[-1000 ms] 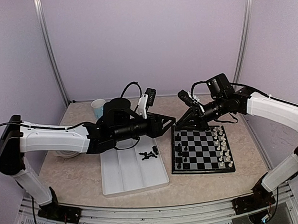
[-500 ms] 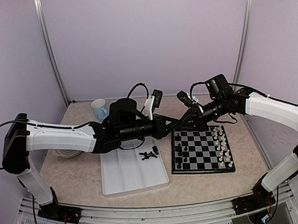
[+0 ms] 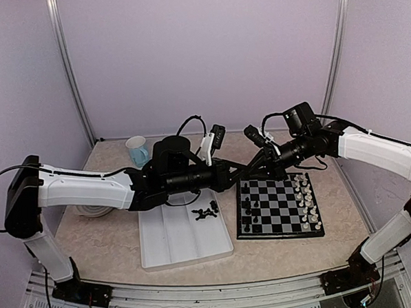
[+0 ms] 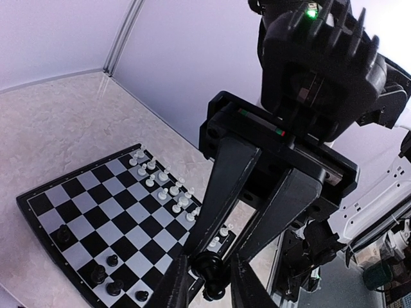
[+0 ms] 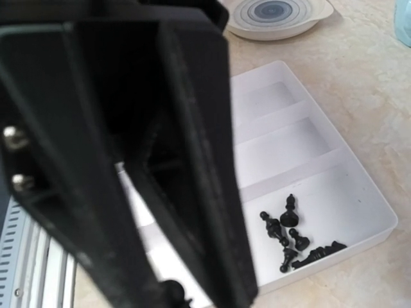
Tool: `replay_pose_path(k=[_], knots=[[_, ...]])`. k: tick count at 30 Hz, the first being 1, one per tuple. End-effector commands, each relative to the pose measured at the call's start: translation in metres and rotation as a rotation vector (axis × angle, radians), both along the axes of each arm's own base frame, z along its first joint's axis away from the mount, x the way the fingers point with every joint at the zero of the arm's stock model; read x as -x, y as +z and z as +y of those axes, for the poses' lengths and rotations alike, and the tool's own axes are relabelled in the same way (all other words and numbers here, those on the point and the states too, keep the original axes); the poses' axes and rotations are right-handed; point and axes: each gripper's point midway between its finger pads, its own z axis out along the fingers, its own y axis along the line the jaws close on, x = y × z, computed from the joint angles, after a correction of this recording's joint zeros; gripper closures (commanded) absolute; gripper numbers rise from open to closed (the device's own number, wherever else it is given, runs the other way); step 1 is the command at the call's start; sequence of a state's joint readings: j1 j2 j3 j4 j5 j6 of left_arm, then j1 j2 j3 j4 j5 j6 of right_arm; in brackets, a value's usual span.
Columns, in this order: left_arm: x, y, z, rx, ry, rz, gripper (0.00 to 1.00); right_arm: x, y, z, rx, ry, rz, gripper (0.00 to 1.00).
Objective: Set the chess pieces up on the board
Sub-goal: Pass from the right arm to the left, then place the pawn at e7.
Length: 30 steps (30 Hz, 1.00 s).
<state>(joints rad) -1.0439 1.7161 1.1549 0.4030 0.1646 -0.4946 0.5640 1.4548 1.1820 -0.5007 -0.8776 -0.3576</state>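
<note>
Meeting tip to tip in mid-air: left gripper (image 4: 210,290) and right gripper (image 4: 216,255), one black piece (image 4: 209,271) between them. Reads as a hand-over. Right fingers (image 4: 221,186) point in from straight ahead of the left wrist and look pinched on the piece's upper part. Left fingertips bracket its base, but contact is not discernible, so cannot tell whether they are clamped or slack.

Board (image 3: 277,207) lies just below the joined tips, one corner under them. Placed black pieces (image 3: 248,208) stand along the board edge closest to the left gripper, white pieces (image 3: 306,200) along the far edge. Tray (image 3: 175,242) sits back under the left forearm, loose black pieces (image 3: 206,212) in its end compartment.

Risks, judged:
- If one side lets go before the other has bitten, the piece drops, likely onto the board, toppling standing pieces or rolling off.
- Four fingertips crowd one tiny piece. Slight misalignment could knock fingers together or twist the piece askew, making an upright placement harder.
</note>
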Motion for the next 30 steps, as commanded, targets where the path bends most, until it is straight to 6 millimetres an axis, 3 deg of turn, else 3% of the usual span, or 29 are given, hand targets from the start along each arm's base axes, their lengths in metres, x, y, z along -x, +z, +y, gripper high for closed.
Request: replay_pose_path(k=[1, 8, 14, 17, 22, 23, 30], knots=[[0.000, 0.000, -0.003, -0.006, -0.006, 0.003, 0.81, -0.005, 0.010, 0.001, -0.025, -0.003, -0.018, 0.94], [-0.002, 0.000, -0.004, -0.005, -0.011, 0.006, 0.91, -0.006, 0.011, 0.001, -0.026, -0.005, -0.020, 0.93], [-0.036, -0.002, -0.008, -0.070, 0.016, 0.025, 0.94, -0.011, 0.000, -0.019, 0.063, -0.051, -0.135, 0.67], [-0.056, -0.017, -0.010, -0.135, 0.029, 0.061, 0.97, -0.012, -0.012, -0.039, 0.147, -0.081, -0.212, 0.60], [-0.075, -0.043, -0.022, -0.273, 0.025, 0.088, 0.98, -0.019, -0.039, -0.082, 0.274, -0.191, -0.278, 0.54], [-0.077, -0.055, -0.027, -0.309, 0.020, 0.101, 0.98, -0.019, -0.044, -0.089, 0.296, -0.213, -0.281, 0.54], [-0.087, -0.102, -0.048, -0.471, -0.008, 0.135, 0.98, -0.019, -0.067, -0.114, 0.345, -0.341, -0.303, 0.54]])
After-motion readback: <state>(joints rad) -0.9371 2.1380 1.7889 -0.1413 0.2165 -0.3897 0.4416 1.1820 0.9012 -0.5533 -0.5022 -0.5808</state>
